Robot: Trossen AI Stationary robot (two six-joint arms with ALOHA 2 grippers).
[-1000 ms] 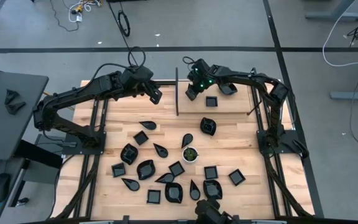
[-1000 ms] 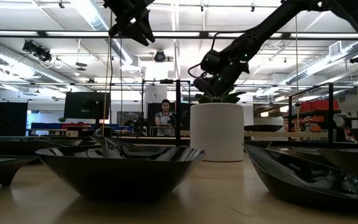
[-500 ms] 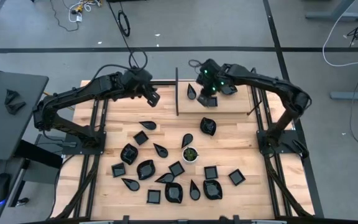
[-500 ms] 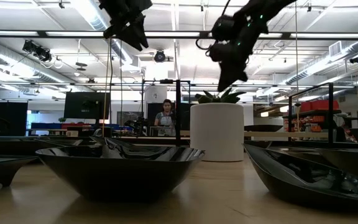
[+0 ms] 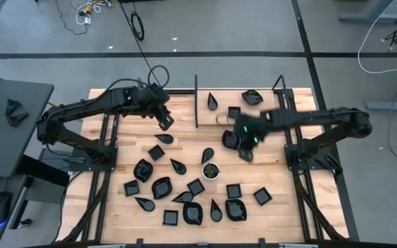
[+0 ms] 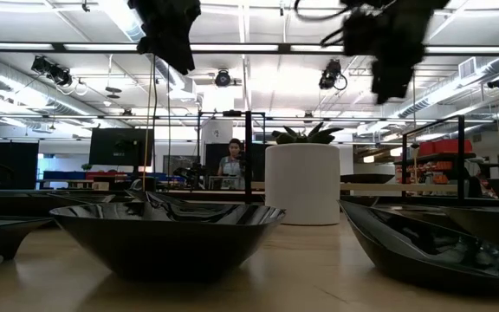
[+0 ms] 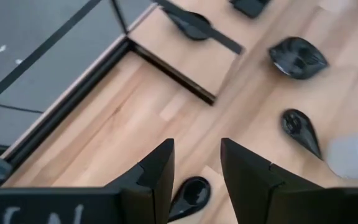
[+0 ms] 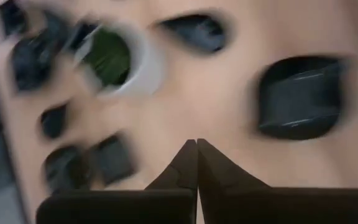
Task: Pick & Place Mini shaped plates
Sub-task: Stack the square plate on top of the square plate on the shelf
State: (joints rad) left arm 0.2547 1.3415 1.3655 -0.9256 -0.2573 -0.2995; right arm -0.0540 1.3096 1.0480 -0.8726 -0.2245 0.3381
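Several glossy black mini shaped plates (image 5: 185, 189) lie flat on the near half of the wooden table. A teardrop plate (image 5: 213, 100), a square one (image 5: 233, 112) and a leaf one (image 5: 251, 97) lie at the far right, beyond the dark divider. My left gripper (image 5: 165, 122) hangs open above a teardrop plate (image 7: 191, 196), clear of it. My right gripper (image 5: 247, 153) is shut and holds nothing, in the air beside a rounded plate (image 5: 230, 140), which shows blurred in the right wrist view (image 8: 300, 96).
A small white cup (image 5: 211, 170) with green inside stands mid-table among the plates. An upright dark divider bar (image 5: 196, 102) splits the far edge. Black frame rails (image 5: 109, 138) run along both table sides. Bare wood lies at the far left (image 5: 133, 127).
My right gripper has swept from the far section beyond the divider toward the near edge and upward, staying shut; it now hangs by the rounded plate. The teardrop plate it covered now shows at the far right. My left gripper has tipped downward and drifted slightly toward the near edge.
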